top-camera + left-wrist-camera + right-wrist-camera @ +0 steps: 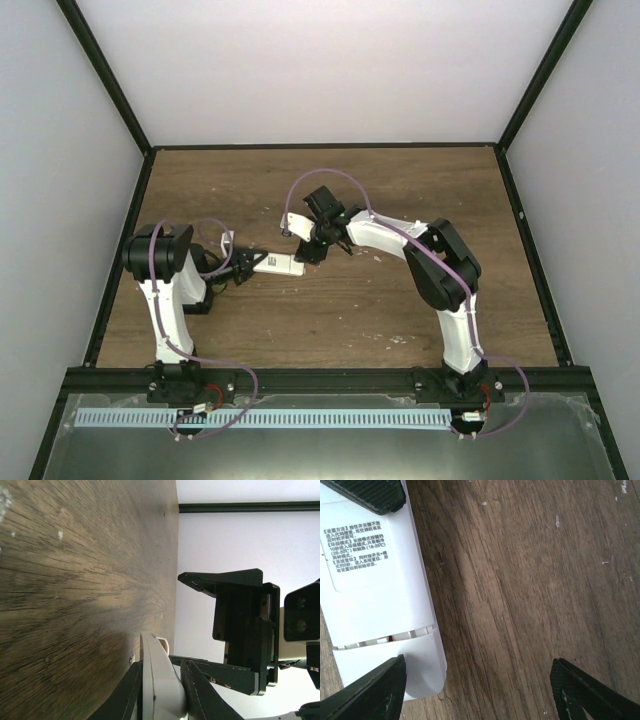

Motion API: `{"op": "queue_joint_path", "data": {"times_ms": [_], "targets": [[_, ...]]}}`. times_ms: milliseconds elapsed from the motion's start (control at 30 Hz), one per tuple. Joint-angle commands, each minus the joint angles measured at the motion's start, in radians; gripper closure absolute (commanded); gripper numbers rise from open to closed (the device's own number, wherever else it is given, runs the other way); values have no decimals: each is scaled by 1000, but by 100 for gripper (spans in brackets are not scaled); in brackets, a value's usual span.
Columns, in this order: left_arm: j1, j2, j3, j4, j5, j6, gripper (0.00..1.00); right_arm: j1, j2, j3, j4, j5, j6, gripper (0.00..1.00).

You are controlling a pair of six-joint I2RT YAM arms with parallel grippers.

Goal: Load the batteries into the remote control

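The left gripper [250,266] was clamped on the remote [279,264], left of the table's [330,320] middle. The right gripper [477,672] hung over its other end, fingers apart.

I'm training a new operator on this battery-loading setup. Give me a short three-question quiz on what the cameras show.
1. True or false: the left claw grips the remote.
2. The right claw is: A open, B shut on a battery, C out of view.
3. Fill in: the side of the remote facing the right wrist camera carries a printed ____.
Key: 1 true; 2 A; 3 label.
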Motion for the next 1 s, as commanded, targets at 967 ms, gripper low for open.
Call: {"op": "queue_joint_path", "data": {"times_ms": [967], "targets": [[15, 56, -21, 63, 12, 12, 100, -11, 106, 31, -11, 93, 18, 25]]}}
